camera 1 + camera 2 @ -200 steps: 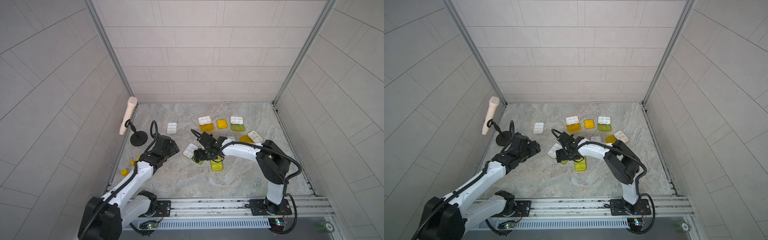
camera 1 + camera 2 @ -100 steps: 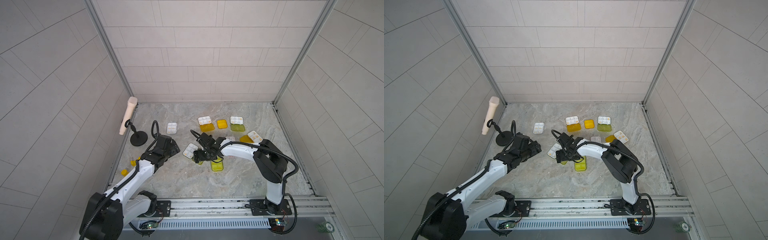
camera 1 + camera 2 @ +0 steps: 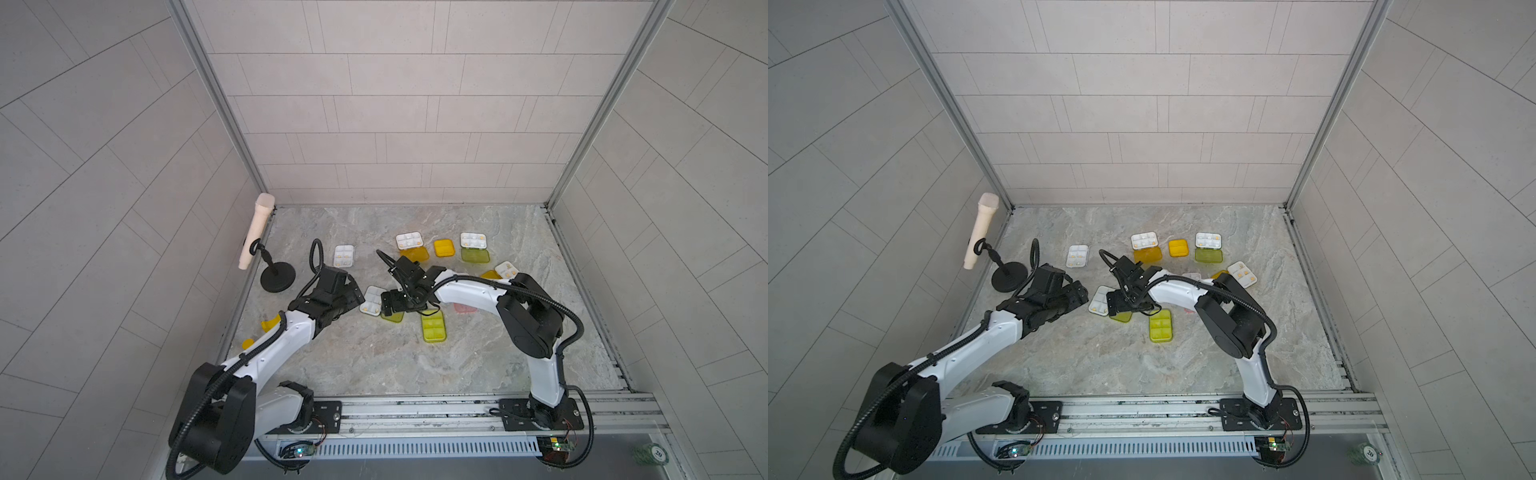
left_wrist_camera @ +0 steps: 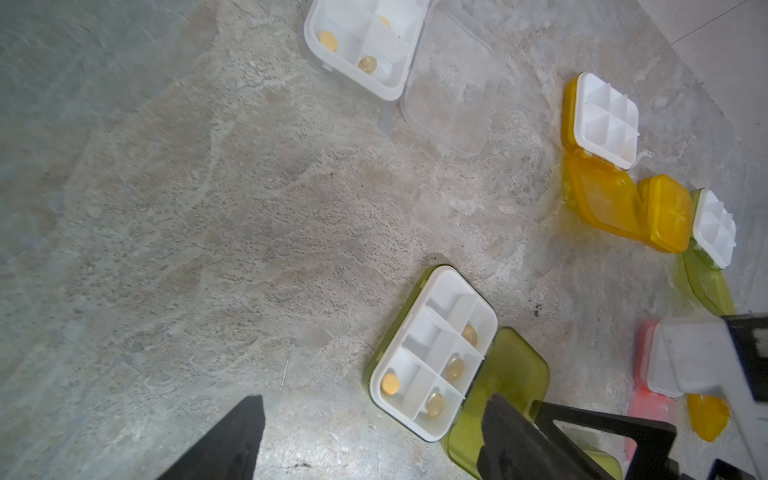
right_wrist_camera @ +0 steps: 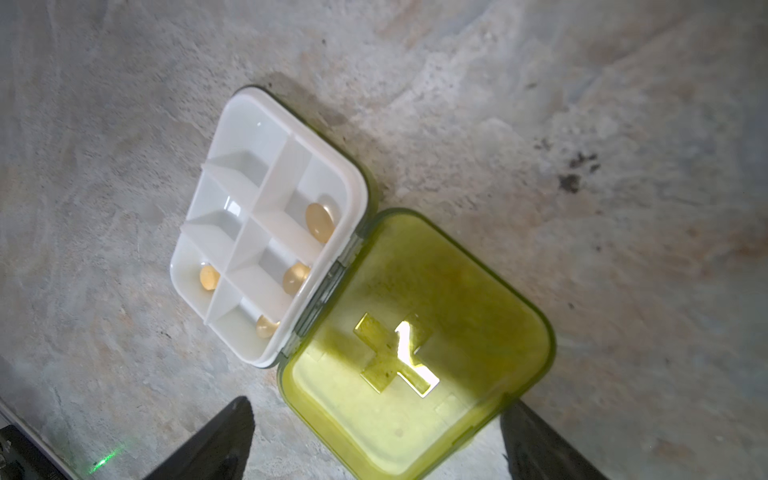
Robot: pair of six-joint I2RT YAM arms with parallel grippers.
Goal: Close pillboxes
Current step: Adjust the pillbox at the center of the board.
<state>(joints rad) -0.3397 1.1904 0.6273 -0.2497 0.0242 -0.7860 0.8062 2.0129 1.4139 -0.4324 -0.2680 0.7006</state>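
Right wrist view: your right fingers [image 5: 224, 440] are spread wide, one on each side of the free edge of the green lid [image 5: 415, 332]. There's a clear gap on one side, so they're open and not clamping anything. The lid lies flat on the bench [image 5: 582, 124], hinged to its white tray [image 5: 266, 224], which has four yellowish pills in it.

In a top view that open green box [image 3: 371, 300] sits mid-bench between your two arms, tray toward the left arm. Your left fingers [image 4: 232, 440] are open and empty too, with the tray just ahead of them. I can't tell if they touch it.

The other boxes:
- A shut green box [image 3: 433, 326] lies just beside the right arm, on the rail side.
- A pink box [image 3: 465, 308] is half hidden under that arm.
- Toward the back wall there's an open clear box [image 3: 344, 255], an open orange box [image 3: 409, 241], a shut orange box [image 3: 443, 248] and another open green one, the far green box [image 3: 473, 241].
- An orange-lidded box [image 3: 507, 270] lies open near the right arm's elbow.
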